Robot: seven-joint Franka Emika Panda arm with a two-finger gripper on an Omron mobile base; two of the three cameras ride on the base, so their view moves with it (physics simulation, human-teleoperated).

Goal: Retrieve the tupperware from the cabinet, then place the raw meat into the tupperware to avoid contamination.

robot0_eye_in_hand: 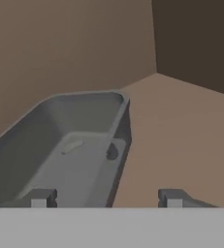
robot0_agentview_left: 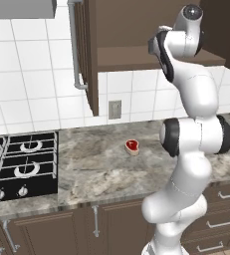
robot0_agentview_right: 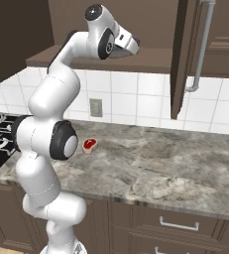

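Gripper (robot0_eye_in_hand: 103, 197) jaws sit apart straddling the near wall of the tupperware (robot0_eye_in_hand: 74, 150) on the cabinet shelf (robot0_eye_in_hand: 181, 140) by the back wall, nothing clamped yet; looks light, stiff, slick plastic, so I'd pinch that thin rim.

Well below the pincer (robot0_eye_in_hand: 104, 198) lies a grey-brown marbled stone countertop (robot0_agentview_left: 96, 169), and under it, lower still, a row of dark brown wooden base cabinets and drawers with short silver handles (robot0_agentview_right: 178, 224). Far down to the pincer's left, a black gas cooktop with two round knobs (robot0_agentview_left: 22, 164) is set into that countertop, with a flat grey range hood (robot0_agentview_left: 22, 9) above it at about the pincer's height. A wall of white square tiles (robot0_agentview_left: 32, 99) backs the countertop, carrying a small grey rectangular outlet plate (robot0_agentview_left: 115, 109) below the pincer and a little to its left.
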